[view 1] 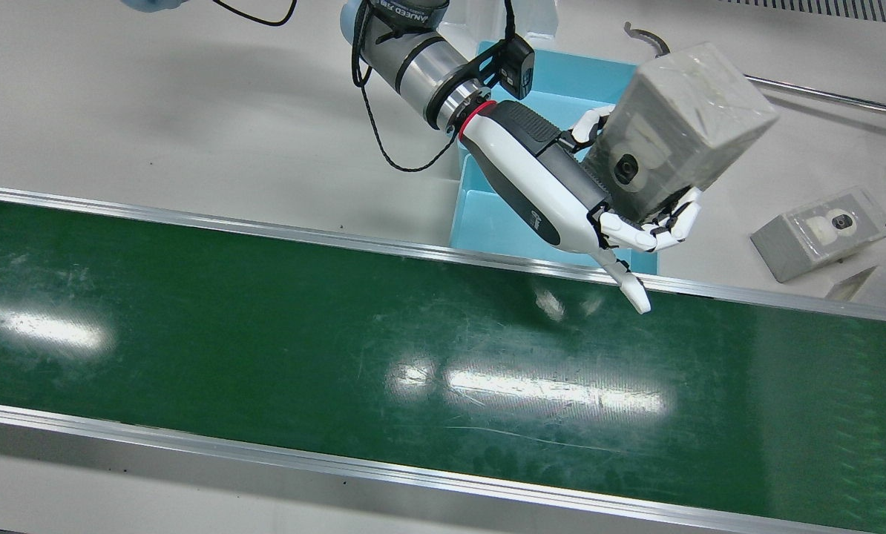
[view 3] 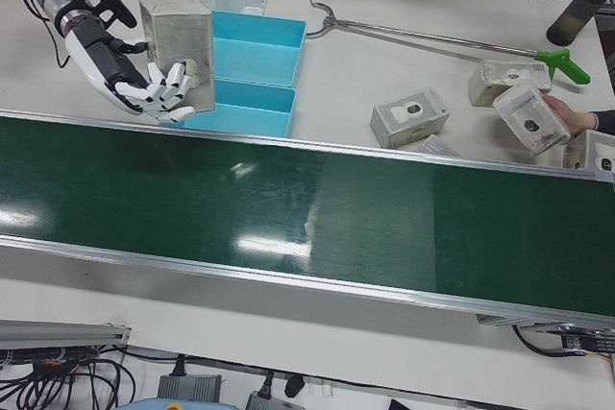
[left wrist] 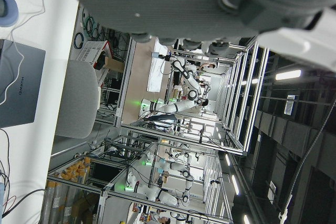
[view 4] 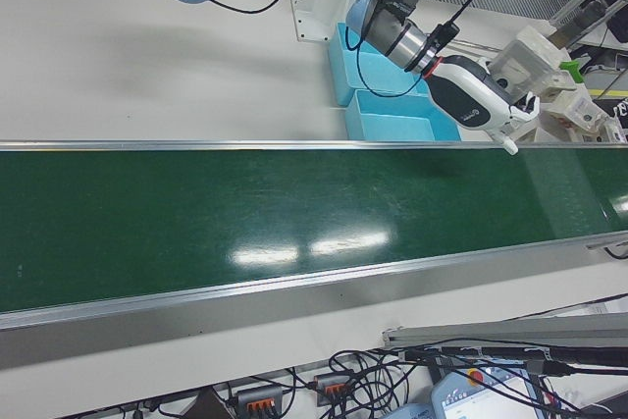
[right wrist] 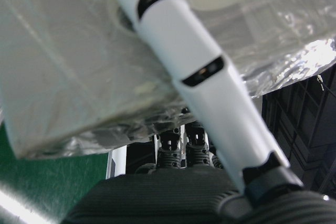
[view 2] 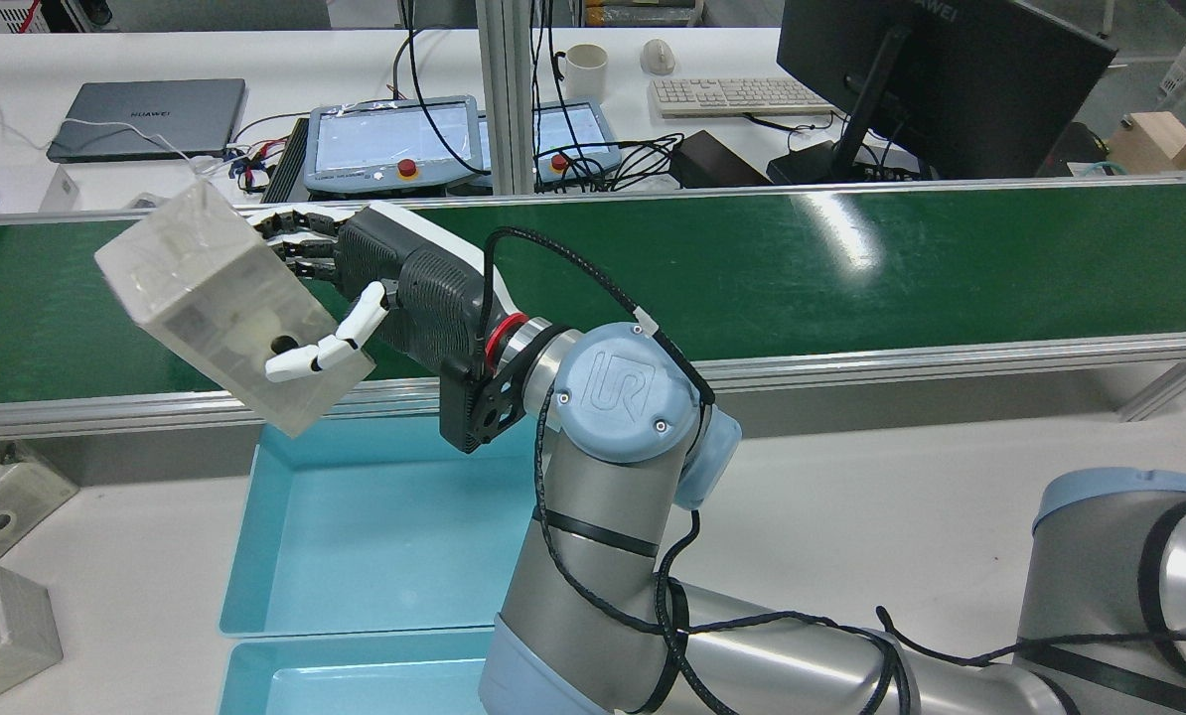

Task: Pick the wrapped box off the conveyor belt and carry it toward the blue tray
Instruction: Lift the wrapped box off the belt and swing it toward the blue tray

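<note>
Fingers (view 1: 654, 230) closed round wrapped box (view 1: 680, 126), lifted.

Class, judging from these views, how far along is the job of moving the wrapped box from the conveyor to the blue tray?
Done: the wrapped box is off the conveyor belt and lifted clear. In hand: the right hand grips it in the air, close to the blue tray. Left: only the last stretch of carrying; the box rests on nothing.

"HUAWEI" stands on the laptop (view 2: 146, 114) and, seemingly, the monitor (view 2: 936, 74); "UR" on the arm joint (view 2: 625, 393).
</note>
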Motion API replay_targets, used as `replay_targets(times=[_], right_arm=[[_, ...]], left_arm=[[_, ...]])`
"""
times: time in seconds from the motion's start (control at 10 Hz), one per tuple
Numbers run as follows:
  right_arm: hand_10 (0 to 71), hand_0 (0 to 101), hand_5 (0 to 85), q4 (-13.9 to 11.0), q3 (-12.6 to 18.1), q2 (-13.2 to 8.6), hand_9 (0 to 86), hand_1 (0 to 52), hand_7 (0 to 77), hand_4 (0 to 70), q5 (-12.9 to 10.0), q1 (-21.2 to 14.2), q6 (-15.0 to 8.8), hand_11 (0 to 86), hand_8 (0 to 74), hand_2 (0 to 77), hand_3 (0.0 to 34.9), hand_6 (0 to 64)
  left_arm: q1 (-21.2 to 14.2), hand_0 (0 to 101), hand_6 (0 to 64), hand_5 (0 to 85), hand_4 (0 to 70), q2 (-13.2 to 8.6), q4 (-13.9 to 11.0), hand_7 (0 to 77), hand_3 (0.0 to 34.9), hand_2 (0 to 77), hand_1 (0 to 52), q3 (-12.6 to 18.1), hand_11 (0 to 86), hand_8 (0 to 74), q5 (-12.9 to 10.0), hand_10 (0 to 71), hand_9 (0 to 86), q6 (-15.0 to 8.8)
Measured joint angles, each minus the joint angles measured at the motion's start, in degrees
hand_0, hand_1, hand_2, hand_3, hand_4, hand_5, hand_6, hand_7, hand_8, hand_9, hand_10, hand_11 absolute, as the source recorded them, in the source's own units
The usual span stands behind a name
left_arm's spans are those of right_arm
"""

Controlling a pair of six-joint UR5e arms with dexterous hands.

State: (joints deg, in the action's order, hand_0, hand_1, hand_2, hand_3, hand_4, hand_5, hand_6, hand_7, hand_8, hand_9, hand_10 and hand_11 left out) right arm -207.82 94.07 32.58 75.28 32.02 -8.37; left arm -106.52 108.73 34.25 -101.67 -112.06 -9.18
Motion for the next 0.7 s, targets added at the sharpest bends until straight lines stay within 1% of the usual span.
replay_targets(times=[0.1,0.2,0.3,0.4,0.5,0.6,0.7], right_arm=[[0.0,53,37.6,1.29,-0.02,-0.11,30.0,12.0,22.9,14.7,0.15,-0.20,0.06,1.6,39.8,30.0,0.0,33.8],[0.0,48,26.7,1.94,0.08,-0.25,25.1,27.8,13.6,12.0,0.31,-0.29,0.40,1.1,33.8,20.7,0.0,25.6],[0.0,48,29.5,2.23,0.29,-0.41,19.1,27.8,10.4,9.8,0.43,-0.33,1.25,1.1,25.1,20.7,0.0,13.6],[0.0,50,31.1,2.34,0.76,-0.51,2.2,18.5,14.2,13.1,0.52,-0.35,2.36,1.1,1.6,16.4,3.6,8.2],[0.0,50,31.1,2.35,1.37,-0.52,2.2,17.5,14.2,13.1,0.59,-0.37,3.29,1.1,1.6,1.6,5.3,8.2],[0.0,50,31.6,2.30,2.00,-0.42,3.8,14.7,15.3,13.1,0.62,-0.37,3.81,1.1,0.0,3.3,4.9,8.2],[0.0,50,31.6,2.21,2.50,-0.21,3.8,14.7,15.3,13.1,0.64,-0.36,4.07,1.1,0.0,3.3,4.9,8.2]], left_arm=[[0.00,0,0.5,1.1,0.0,0.00,0.00,0.5,0.0,1.1,0.0,0.00,0.5,0.5,0.00,0.0,0.0,0.00],[0.00,0,0.5,1.1,0.0,0.00,0.00,0.0,0.0,1.1,0.0,0.00,0.5,0.5,0.00,0.5,0.0,0.00],[0.00,0,0.5,1.1,0.0,0.00,0.00,0.0,0.0,1.1,0.0,0.00,0.5,0.5,0.00,0.5,0.0,0.00],[0.00,0,0.5,1.1,0.0,0.00,0.00,0.5,0.0,1.1,0.0,0.00,0.5,0.5,0.00,0.5,0.5,0.00],[0.00,0,0.5,1.1,0.0,0.00,0.00,0.5,0.0,0.5,0.0,0.00,0.5,0.5,0.00,0.5,0.5,0.00],[0.00,0,0.5,1.1,0.0,0.00,0.00,0.5,0.0,1.1,0.0,0.00,0.5,0.5,0.00,0.5,0.5,0.00],[0.00,0,0.5,1.1,0.0,0.00,0.00,0.5,0.0,1.1,0.0,0.00,0.5,0.5,0.00,0.5,0.5,0.00]])
